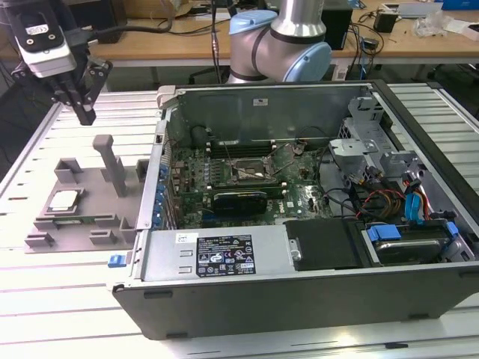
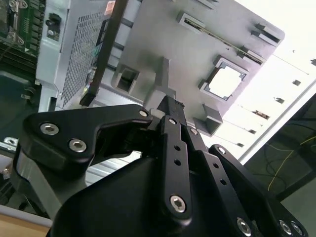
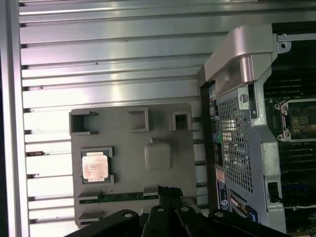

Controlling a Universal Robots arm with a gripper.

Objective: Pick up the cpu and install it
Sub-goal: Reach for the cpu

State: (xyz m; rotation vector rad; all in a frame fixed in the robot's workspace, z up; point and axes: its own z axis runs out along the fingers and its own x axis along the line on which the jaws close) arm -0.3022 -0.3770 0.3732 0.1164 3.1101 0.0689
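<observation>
while cpu (image 1: 63, 200) rests in grey tray (image 1: 91, 188), end effector (image 1: 87, 117) hangs well above — closed, empty

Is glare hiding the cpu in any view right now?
Second wrist view: the cpu is washed out white, and so is the table beside it. First wrist view: bright sheen on the cpu, outline clear. Exterior view: even light, cpu readable.

Silver arm (image 1: 298, 19), pale blue joint caps (image 1: 303, 63); black claw (image 2: 170, 106) with silver screws (image 2: 177, 203), probably matte.
</observation>
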